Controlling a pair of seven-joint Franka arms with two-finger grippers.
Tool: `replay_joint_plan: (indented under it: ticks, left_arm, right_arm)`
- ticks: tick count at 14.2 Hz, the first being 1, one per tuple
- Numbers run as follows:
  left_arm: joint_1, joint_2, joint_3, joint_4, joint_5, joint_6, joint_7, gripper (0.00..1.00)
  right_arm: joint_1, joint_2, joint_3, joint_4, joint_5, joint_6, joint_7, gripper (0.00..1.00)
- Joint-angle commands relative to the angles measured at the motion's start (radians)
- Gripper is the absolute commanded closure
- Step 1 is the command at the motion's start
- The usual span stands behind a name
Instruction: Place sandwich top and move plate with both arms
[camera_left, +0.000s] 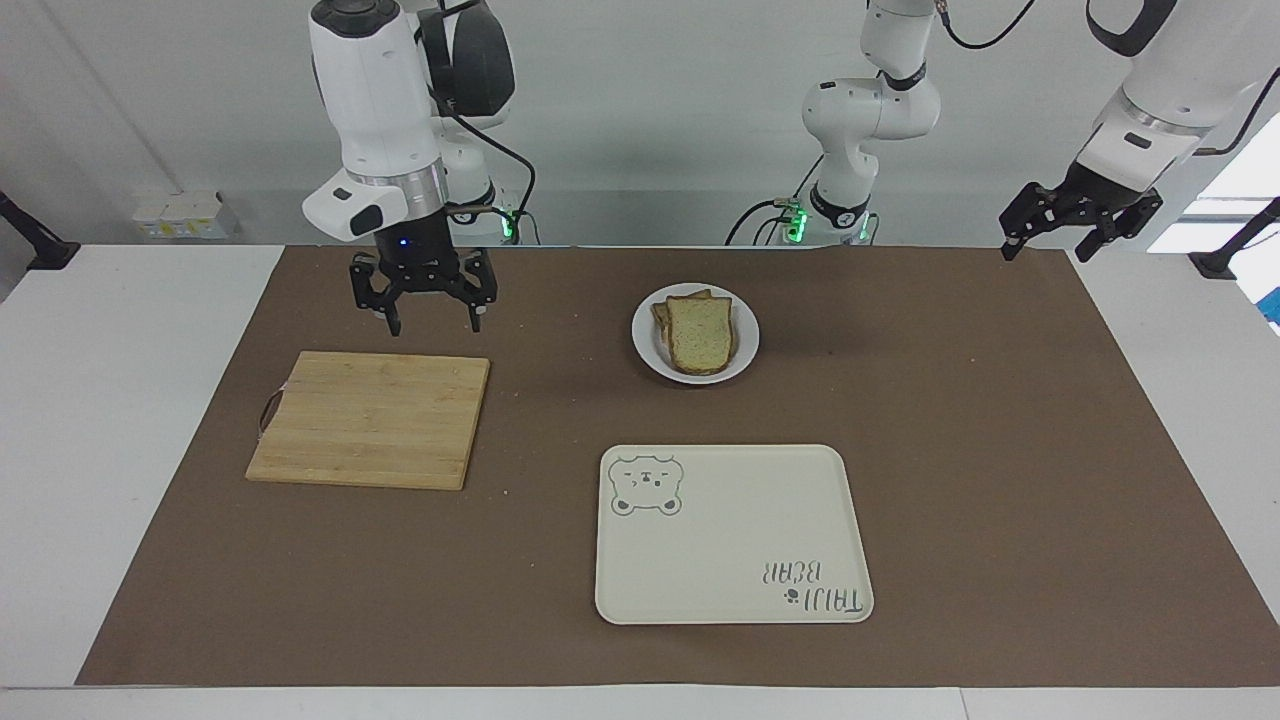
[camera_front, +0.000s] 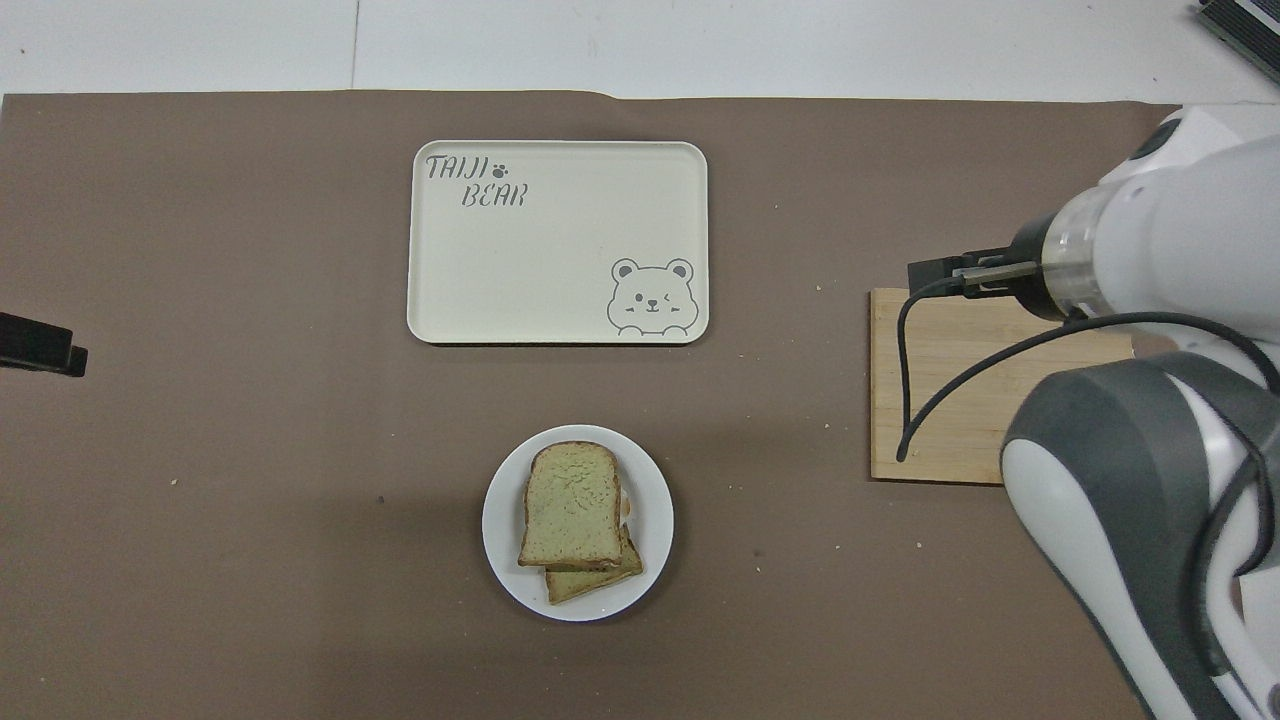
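The sandwich top (camera_left: 700, 332), a speckled greenish-tan slice with brown crust, lies on a second slice on the small white plate (camera_left: 746, 348). It also shows in the overhead view (camera_front: 570, 503), on the plate (camera_front: 657, 500). My right gripper (camera_left: 435, 318) is open and empty. It hangs raised over the brown mat, just off the wooden cutting board's edge and well apart from the plate. In the overhead view it pokes out from its own wrist. My left gripper (camera_left: 1048, 246) is open and empty, waiting raised over the mat's corner at the left arm's end.
A wooden cutting board (camera_left: 370, 418) lies toward the right arm's end. A cream tray with a bear drawing (camera_left: 732, 535) lies farther from the robots than the plate. A brown mat (camera_left: 1000, 450) covers the table. The right arm's elbow (camera_front: 1130, 480) covers part of the board in the overhead view.
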Motion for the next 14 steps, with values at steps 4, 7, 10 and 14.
replay_joint_plan:
  ticks: [4, 7, 10, 14]
  left_arm:
    - [0.011, -0.016, -0.009, -0.005, 0.008, -0.015, -0.009, 0.0]
    - [0.011, -0.016, -0.009, -0.005, 0.008, -0.015, -0.009, 0.0]
    - [0.012, -0.021, -0.009, -0.009, 0.008, -0.054, -0.005, 0.0]
    - [0.008, -0.059, -0.005, -0.098, -0.125, -0.027, -0.011, 0.0]
  right_arm:
    - [-0.078, -0.027, 0.011, 0.11, 0.01, -0.189, 0.013, 0.0]
    - [-0.132, -0.073, 0.011, 0.11, 0.056, -0.246, 0.013, 0.0]
    - [-0.163, -0.09, 0.011, 0.11, 0.058, -0.286, 0.013, 0.0]
    - [-0.206, -0.109, -0.01, 0.11, 0.061, -0.305, 0.012, 0.0]
